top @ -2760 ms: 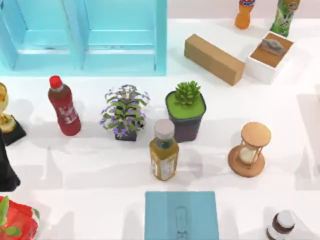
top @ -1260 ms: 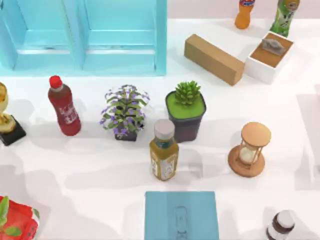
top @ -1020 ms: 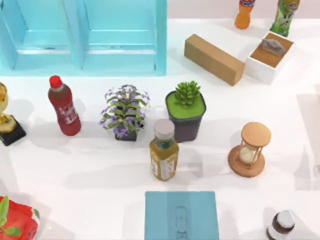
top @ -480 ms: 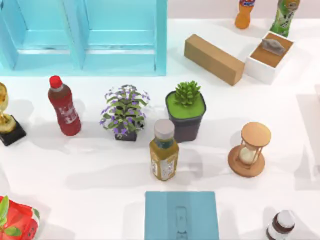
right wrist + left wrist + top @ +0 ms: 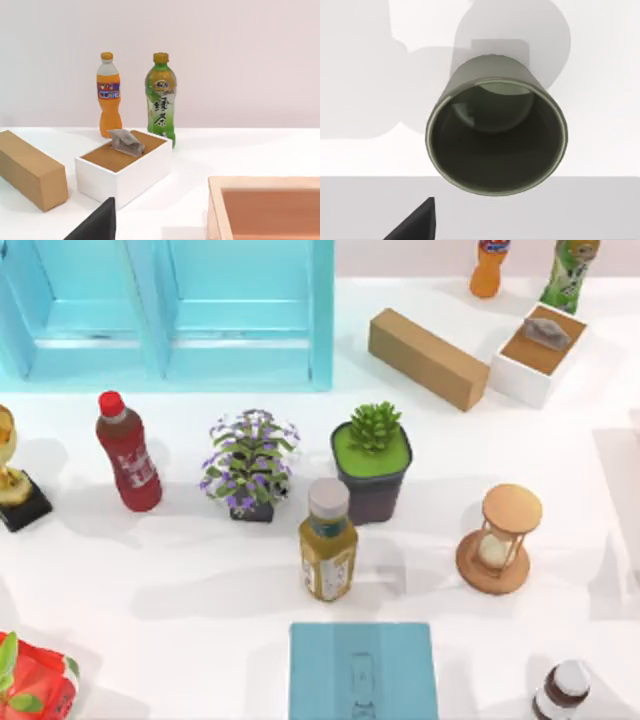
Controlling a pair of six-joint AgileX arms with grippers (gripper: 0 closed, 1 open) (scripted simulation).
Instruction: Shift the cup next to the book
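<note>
Nothing of the task is done yet, by the look of it: the olive-green open cup stands on the white bench (image 5: 180,580) under the left wrist, out of the top view, while the flat light-blue rectangular book with a faint outlined figure on its cover (image 5: 363,671) lies at roughly six o'clock, at the near edge. The two are apart. No fingers touch the cup; whether either arm's fingers are spread or closed I cannot tell (each wrist view offers just a dark sliver at its edge). The left wrist view looks down into the cup. Reaching, grasping, carrying and setting down all remain.
</note>
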